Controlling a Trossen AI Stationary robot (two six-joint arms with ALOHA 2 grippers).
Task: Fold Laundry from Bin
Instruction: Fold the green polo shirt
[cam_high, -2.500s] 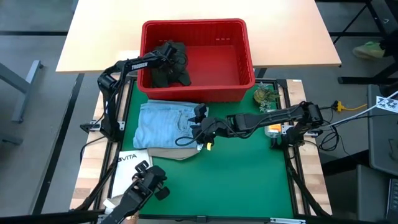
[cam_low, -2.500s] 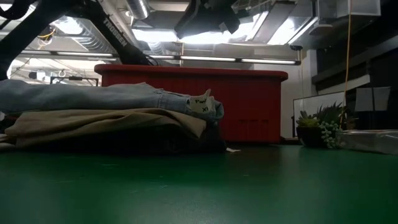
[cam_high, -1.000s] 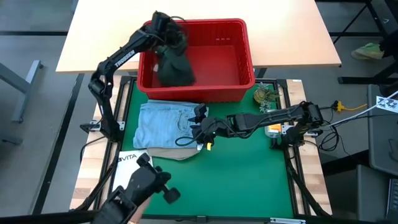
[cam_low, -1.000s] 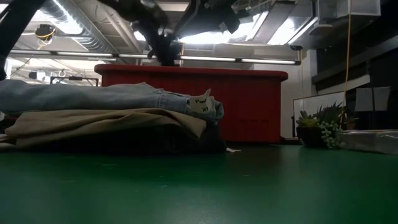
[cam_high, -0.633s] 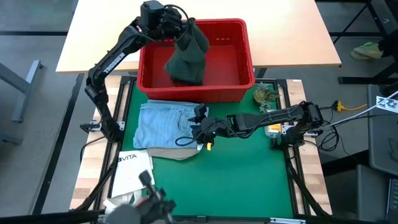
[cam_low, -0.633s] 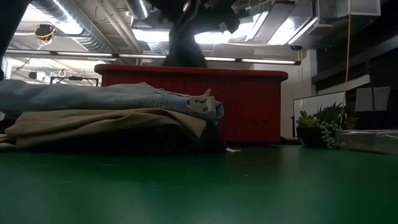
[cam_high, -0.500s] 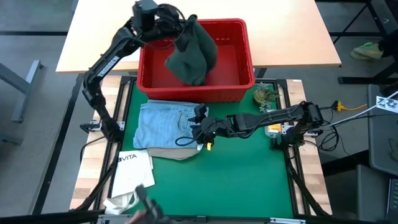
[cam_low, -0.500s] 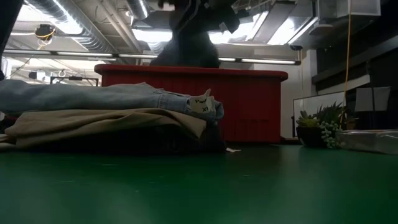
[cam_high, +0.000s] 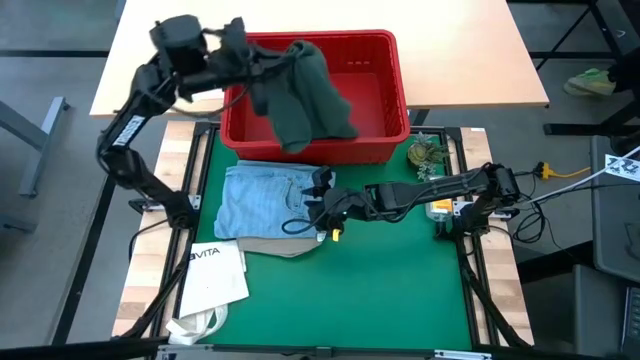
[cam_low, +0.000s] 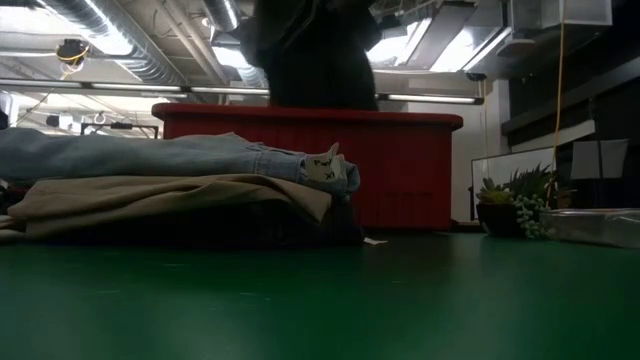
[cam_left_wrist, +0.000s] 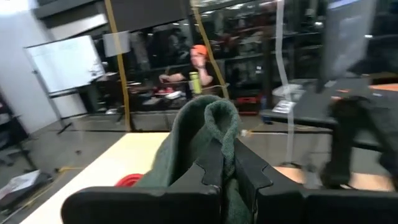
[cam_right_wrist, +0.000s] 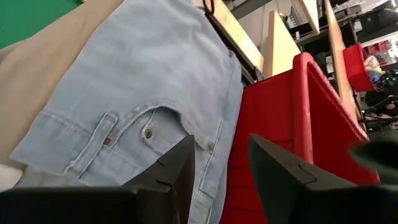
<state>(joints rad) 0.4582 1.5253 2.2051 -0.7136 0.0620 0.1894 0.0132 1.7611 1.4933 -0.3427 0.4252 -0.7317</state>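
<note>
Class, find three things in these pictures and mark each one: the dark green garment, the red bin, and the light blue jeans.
dark green garment (cam_high: 305, 95), high view, middle of the hanging cloth.
red bin (cam_high: 380, 70), high view, bare inner floor near the right wall.
light blue jeans (cam_high: 258, 200), high view, middle of the folded denim.

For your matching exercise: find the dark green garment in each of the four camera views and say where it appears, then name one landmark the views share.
High view: dark green garment hangs from the left gripper over the red bin.
Low view: dark shape at top, above the bin's wall.
Left wrist view: centre, pinched between the fingers.
Right wrist view: dark blur at the right edge, probably it.
Shared landmark: the red bin.
</note>
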